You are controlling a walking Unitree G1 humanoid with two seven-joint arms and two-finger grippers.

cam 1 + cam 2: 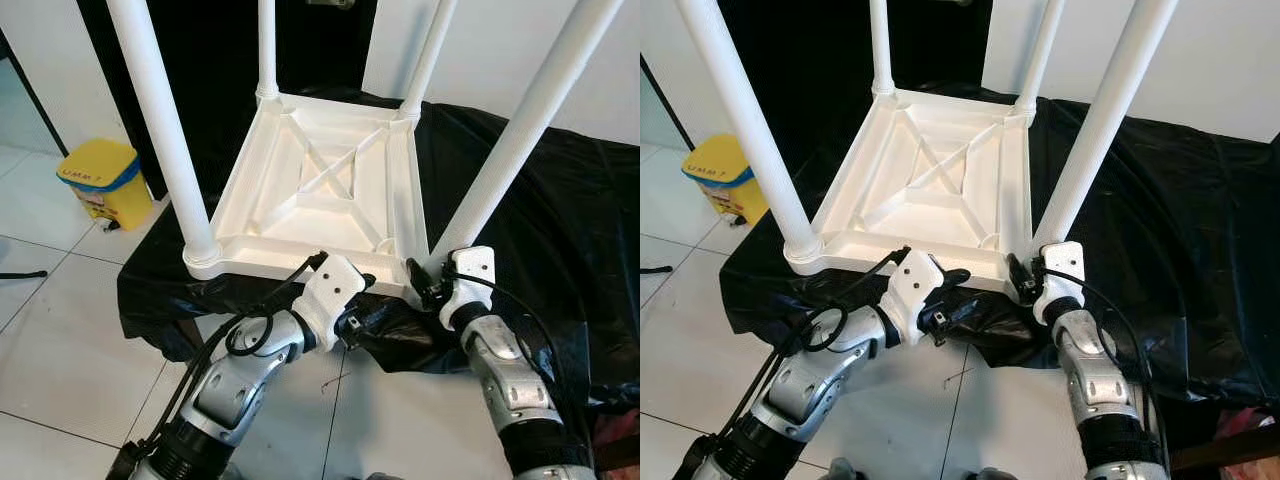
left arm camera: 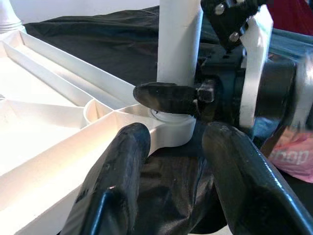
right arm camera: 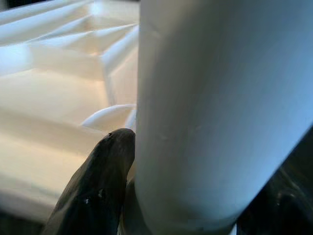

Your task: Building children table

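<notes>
My right gripper (image 1: 432, 285) clamps the near right leg (image 1: 520, 130) at its socket; the table (image 1: 320, 190) lies upside down on the black sheet (image 1: 560, 220). My left gripper (image 1: 350, 300), open, braces the rim. I'd twist squarely, keeping the leg upright.

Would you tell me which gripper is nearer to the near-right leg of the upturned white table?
Right. The right gripper has its fingers around the base of the near-right leg; the left gripper sits beside it, at the table rim's near edge.
</notes>
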